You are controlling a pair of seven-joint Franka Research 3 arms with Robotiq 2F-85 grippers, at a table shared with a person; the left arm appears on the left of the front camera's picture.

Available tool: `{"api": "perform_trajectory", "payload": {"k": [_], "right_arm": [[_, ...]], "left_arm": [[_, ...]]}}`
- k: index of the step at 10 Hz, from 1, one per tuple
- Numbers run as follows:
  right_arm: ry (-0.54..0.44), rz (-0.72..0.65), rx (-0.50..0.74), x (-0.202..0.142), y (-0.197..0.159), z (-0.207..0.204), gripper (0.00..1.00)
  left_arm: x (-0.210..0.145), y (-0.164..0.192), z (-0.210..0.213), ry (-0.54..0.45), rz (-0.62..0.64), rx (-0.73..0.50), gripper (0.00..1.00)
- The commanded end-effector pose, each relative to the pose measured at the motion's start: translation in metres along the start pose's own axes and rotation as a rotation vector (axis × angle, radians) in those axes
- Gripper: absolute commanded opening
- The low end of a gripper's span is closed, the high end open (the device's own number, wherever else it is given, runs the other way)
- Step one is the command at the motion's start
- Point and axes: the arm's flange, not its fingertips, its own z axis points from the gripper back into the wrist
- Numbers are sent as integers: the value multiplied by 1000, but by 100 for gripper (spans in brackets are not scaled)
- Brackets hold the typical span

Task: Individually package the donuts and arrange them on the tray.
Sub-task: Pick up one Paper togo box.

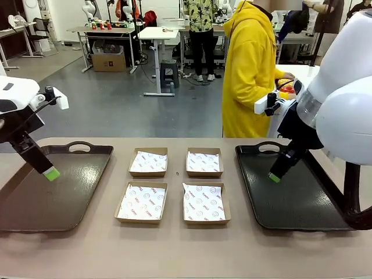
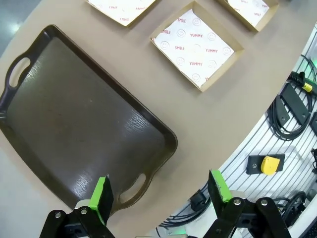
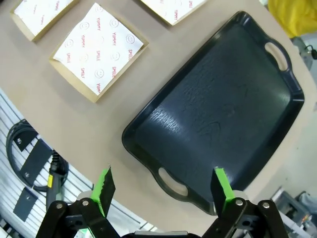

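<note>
A brown tray [image 1: 52,192] lies at the table's left, and my left gripper [image 1: 51,173] hangs open above it. In the left wrist view the same tray [image 2: 74,114] is bare below the left gripper [image 2: 159,181]. At the right lies a dark tray [image 1: 296,197], also bare, with my right gripper [image 1: 274,176] open over its near-left part. The right wrist view looks down on this tray [image 3: 218,99] between the spread fingers of the right gripper [image 3: 162,174]. The donuts are hidden. A red and yellow patch by the person's hand [image 1: 285,87] is too covered to tell.
Several shallow cardboard boxes [image 1: 142,202] lined with white printed paper sit in a square between the trays, all without contents. A person in a yellow hoodie [image 1: 250,70] stands at the far side, behind my right arm.
</note>
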Motion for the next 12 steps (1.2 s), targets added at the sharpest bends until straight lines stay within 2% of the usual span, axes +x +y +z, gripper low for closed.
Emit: {"api": "perform_trajectory", "payload": {"k": [1,3,4,6,7,8,10,12], "right_arm": [[-1,-8,9,8,-4,-16,100],[6,0,4,2,-1,-6,100],[-121,-138,292,-5,-17,-10,100],[-301,-298,669,-30,-49,-23,100],[-394,-366,835,-45,-61,-28,100],[-466,-425,971,-62,-74,-34,100],[-530,-539,1145,-103,-103,-54,100],[-543,-624,1198,-139,-125,-68,100]], "left_arm": [[6,8,-7,-27,18,1,100],[2,3,-2,-7,6,3,100],[1,28,-3,-153,179,-287,100],[-14,67,-3,-361,388,-552,100],[-26,78,1,-423,455,-637,100],[-40,88,3,-431,503,-695,100],[-72,114,4,-443,621,-772,100],[-109,133,5,-458,702,-787,100]]}}
